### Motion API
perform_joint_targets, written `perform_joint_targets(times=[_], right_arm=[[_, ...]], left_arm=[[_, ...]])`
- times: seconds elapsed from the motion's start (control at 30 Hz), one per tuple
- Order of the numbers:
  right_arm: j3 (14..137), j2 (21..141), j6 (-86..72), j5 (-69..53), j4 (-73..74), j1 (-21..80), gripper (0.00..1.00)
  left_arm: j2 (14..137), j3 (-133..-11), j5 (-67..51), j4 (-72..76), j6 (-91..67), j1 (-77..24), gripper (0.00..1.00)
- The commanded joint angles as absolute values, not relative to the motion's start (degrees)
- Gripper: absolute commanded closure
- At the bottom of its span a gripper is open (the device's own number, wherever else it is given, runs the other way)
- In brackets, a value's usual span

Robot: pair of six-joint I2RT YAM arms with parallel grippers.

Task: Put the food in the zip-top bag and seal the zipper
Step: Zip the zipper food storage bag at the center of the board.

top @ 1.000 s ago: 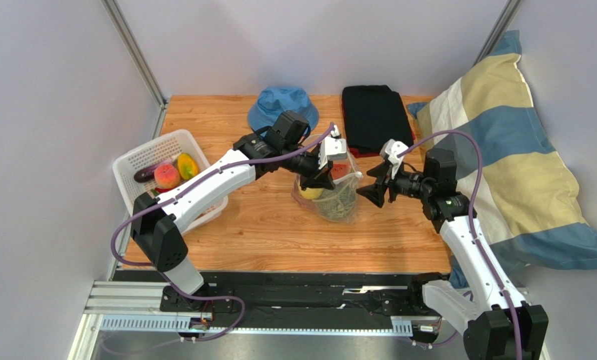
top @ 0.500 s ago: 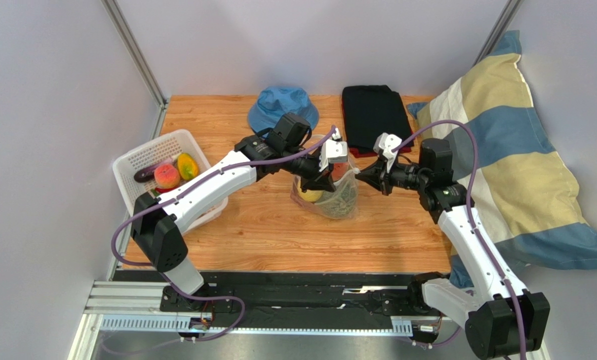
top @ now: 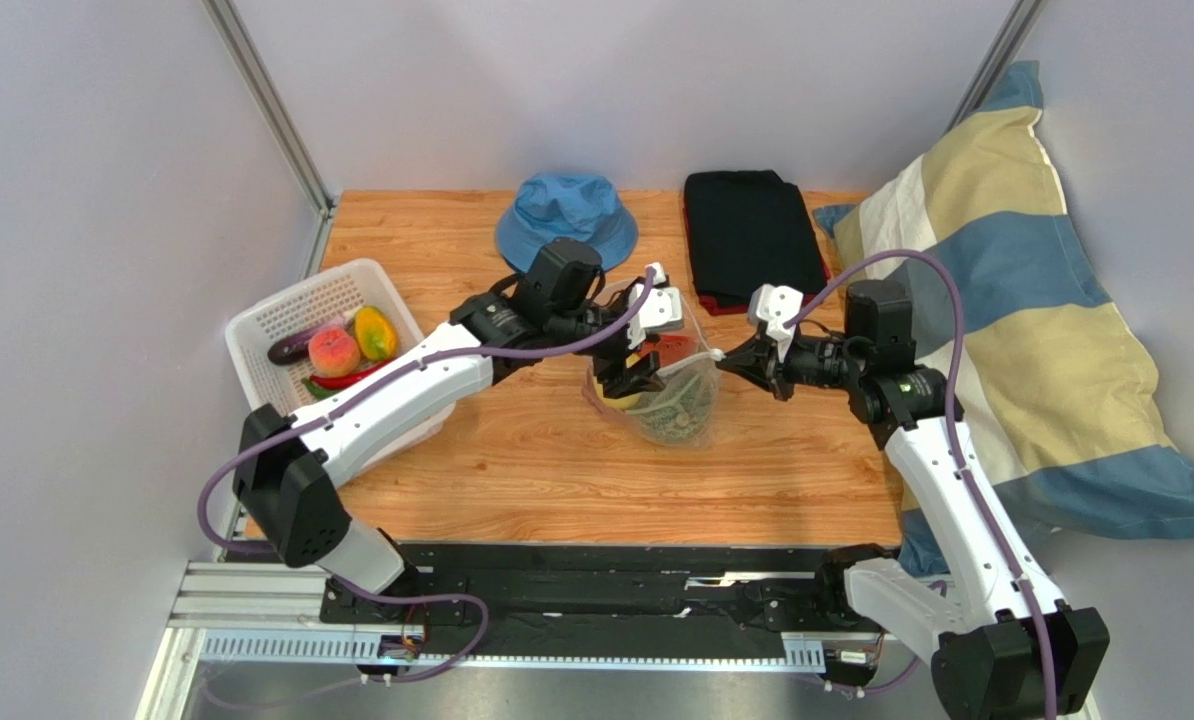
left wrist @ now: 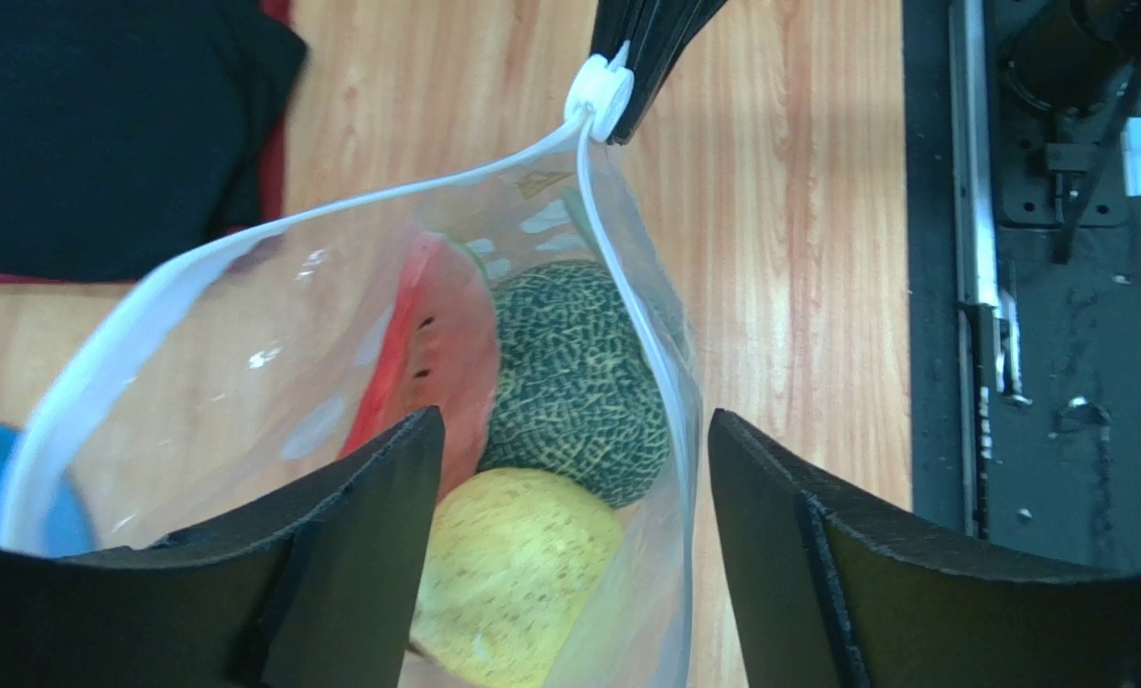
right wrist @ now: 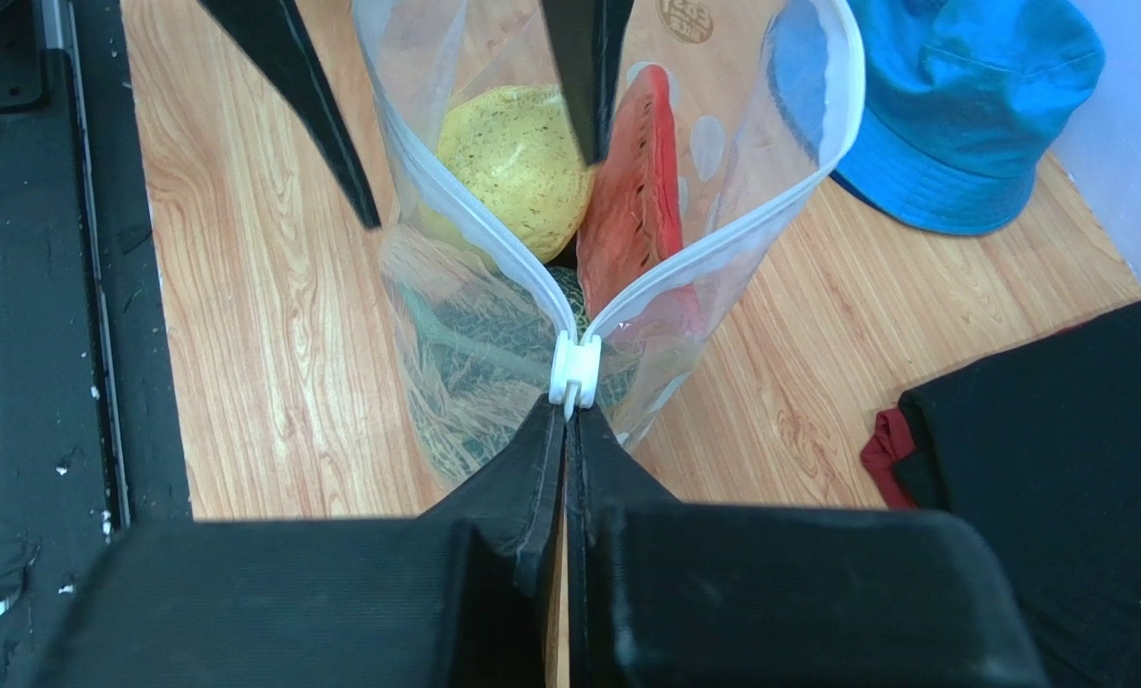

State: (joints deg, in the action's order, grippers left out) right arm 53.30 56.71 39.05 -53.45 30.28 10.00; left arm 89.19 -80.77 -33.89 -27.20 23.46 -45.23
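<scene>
The zip-top bag point(top: 675, 396) stands mid-table with its mouth gaping. Inside lie a watermelon slice point(left wrist: 440, 359), a netted green ball point(left wrist: 576, 380) and a yellow fruit point(left wrist: 512, 574). My right gripper point(right wrist: 565, 409) is shut on the white slider point(right wrist: 574, 370) at the end of the zipper point(left wrist: 174, 280). My left gripper point(left wrist: 574, 430) hangs open over the bag. Its jaws straddle one side of the mouth, one finger point(right wrist: 584, 58) inside and the other finger point(right wrist: 297, 86) outside, gripping nothing. In the top view the left gripper point(top: 633, 360) and the right gripper point(top: 731, 362) flank the bag.
A white mesh basket point(top: 273, 318) at the left edge holds more toy food. A blue hat point(top: 566, 215) and a folded black cloth point(top: 753, 233) lie at the back. A striped pillow point(top: 1009, 315) covers the right side.
My right gripper moved in to the bag's corner and shut on the slider. My left gripper then opened, letting go of the bag's edge, and drew back slightly to the left.
</scene>
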Motion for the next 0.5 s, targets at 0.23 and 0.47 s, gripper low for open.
perform_joint_targets(times=[0.23,0.47], right_arm=[[54.14,55.37,43.07,-56.43,30.15,10.28,1.0],[53.53,54.32,43.42,-56.25,30.23,10.46,1.0]], left_arm=[[85.5,-82.08,-39.28,-15.55,35.59,-46.14,0.25],[92.9,-90.87,-43.6,-22.32,43.24,-49.39,0.31]])
